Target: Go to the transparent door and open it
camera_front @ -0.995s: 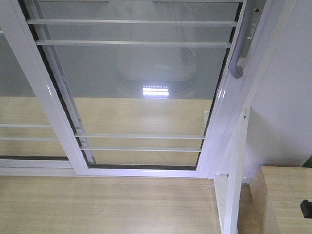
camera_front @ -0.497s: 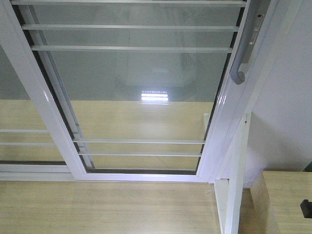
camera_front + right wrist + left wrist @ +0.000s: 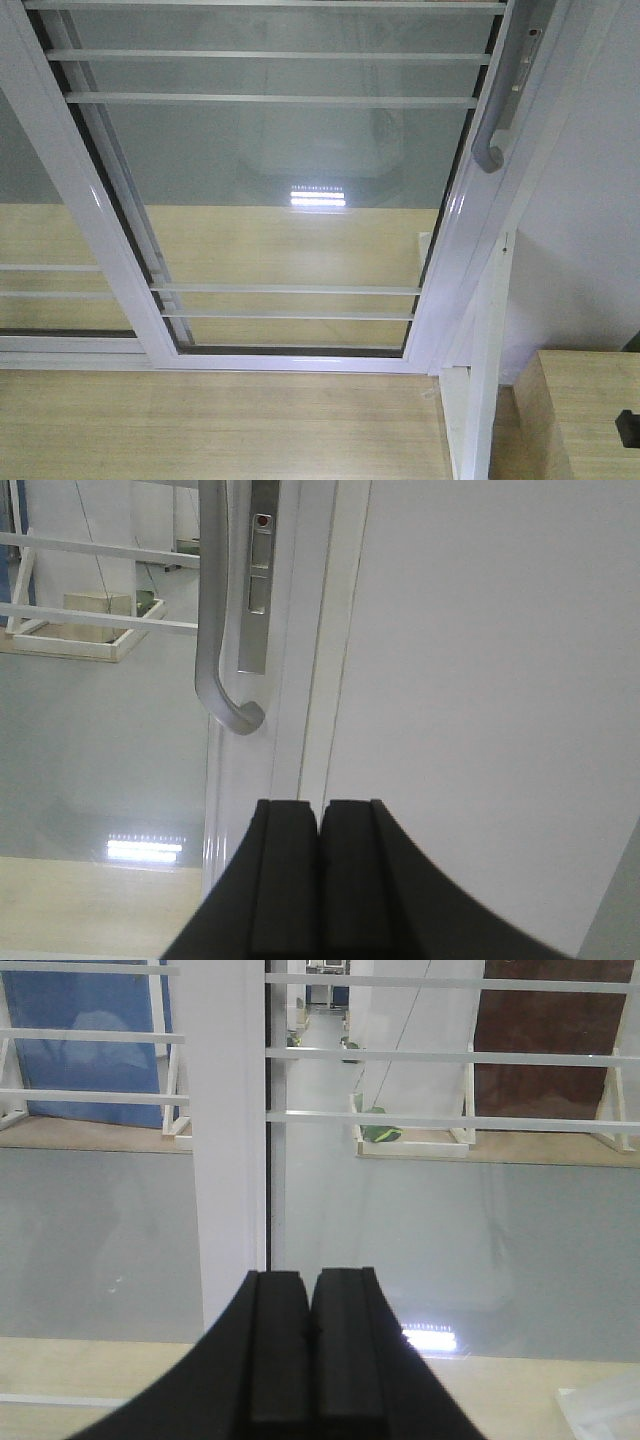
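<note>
In the front view, the glass door [image 3: 290, 200] filled the frame from 9 o'clock to 2 o'clock, its glossy white frame leaning outward toward the top. Thin white bars [image 3: 270, 100] crossed the glass, three near 12 o'clock and two near 6 o'clock. Its curved grey handle [image 3: 490, 120] sat on the right upright at 2 o'clock. A second glass panel [image 3: 30, 220] showed at 9 o'clock, partly behind the door's left upright. Pale wooden floor [image 3: 200, 420] lay at 6 o'clock, a white wall [image 3: 590, 200] at 3 o'clock, and a wooden cabinet [image 3: 585, 410] at 5 o'clock.

In the left wrist view, we saw the left gripper [image 3: 309, 1290] at 6 o'clock, its black fingers pressed together with nothing between them, facing a white upright and the glass.

In the right wrist view, the right gripper [image 3: 321, 815] at 6 o'clock was likewise closed and empty. The handle [image 3: 212, 630] hung at 11 o'clock, apart from the gripper, beside a narrow metal lock plate [image 3: 260, 580].
</note>
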Tool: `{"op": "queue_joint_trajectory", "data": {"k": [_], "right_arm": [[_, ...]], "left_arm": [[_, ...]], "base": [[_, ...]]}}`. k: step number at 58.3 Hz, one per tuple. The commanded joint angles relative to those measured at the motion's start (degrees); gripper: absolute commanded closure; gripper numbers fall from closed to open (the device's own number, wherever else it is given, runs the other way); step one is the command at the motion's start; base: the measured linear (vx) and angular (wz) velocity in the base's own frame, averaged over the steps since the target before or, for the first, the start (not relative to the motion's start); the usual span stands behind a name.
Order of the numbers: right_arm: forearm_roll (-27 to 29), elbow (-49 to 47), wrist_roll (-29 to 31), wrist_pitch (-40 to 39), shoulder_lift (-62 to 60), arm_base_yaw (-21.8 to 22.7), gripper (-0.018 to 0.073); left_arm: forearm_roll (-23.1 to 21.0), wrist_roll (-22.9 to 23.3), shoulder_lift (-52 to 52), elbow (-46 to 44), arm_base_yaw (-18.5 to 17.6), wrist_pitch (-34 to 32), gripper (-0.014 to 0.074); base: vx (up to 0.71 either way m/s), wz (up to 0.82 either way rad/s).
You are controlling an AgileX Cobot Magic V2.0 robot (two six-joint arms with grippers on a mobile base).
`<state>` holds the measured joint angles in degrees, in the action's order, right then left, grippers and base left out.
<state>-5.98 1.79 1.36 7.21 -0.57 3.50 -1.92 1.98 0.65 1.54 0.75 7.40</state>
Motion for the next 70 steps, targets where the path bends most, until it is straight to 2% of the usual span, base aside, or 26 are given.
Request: {"op": "queue_joint_trajectory", "data": {"k": [1, 13, 27, 36, 43, 47, 53, 57, 62, 67, 70], "right_arm": [[-0.1, 0.7, 0.1, -4.9, -0.1, 0.4, 0.0567], [-0.4, 0.7, 0.7, -5.5, -0.1, 0.4, 0.0567], [-0.4, 0.7, 0.6, -9.0, -0.1, 0.4, 0.0567], [0.0, 0.7, -1.0, -15.5, -0.1, 0.4, 0.0567], [0.0, 0.5, -1.8, -21.8, -0.1, 0.4, 0.0567], [0.0, -0.8, -4.0, -21.7, -0.1, 0.4, 0.0567], [0.0, -6.7, -6.1, -17.3, 0.0, 0.4, 0.0567], [-0.1, -12.8, -5.7, -11.0, 1.1, 0.4, 0.0567], [-0.1, -20.2, -5.7, -3.3, 4.9, 0.4, 0.0567], [-0.1, -26.9, -5.7, 0.5, 10.4, 0.4, 0.0567], [-0.1, -30.1, -5.7, 1.4, 14.2, 0.4, 0.0567]], "left_arm": [[-0.2, -0.1, -0.5, 1.8, -0.2, -5.0, 0.0602], [-0.2, -0.1, -0.5, 1.8, -0.2, -5.0, 0.0602], [-0.2, -0.1, -0.5, 1.8, -0.2, -11.6, 0.0602], [-0.3, 0.4, -0.5, 1.8, -0.2, -20.6, 0.0602], [-0.6, 4.6, -0.5, 1.1, -0.3, -29.8, 0.0601], [-0.6, 4.9, -0.5, -0.1, -0.3, -32.3, 0.0601], [-0.2, 4.8, -0.5, -4.0, -0.3, -29.7, 0.0601], [0.3, 4.2, -0.9, -8.5, -0.3, -24.6, 0.0601], [4.3, 4.0, -3.4, -15.1, -0.3, -16.3, 0.0601], [6.5, 4.0, -8.1, -22.2, -0.3, -9.3, 0.0601], [6.4, 4.0, -11.9, -25.4, -0.3, -7.7, 0.0601]], "base": [[0.00, 0.00], [0.00, 0.00], [0.00, 0.00], [0.00, 0.00], [0.00, 0.00], [0.00, 0.00], [0.00, 0.00], [0.00, 0.00], [0.00, 0.00], [0.00, 0.00], [0.00, 0.00]]}}
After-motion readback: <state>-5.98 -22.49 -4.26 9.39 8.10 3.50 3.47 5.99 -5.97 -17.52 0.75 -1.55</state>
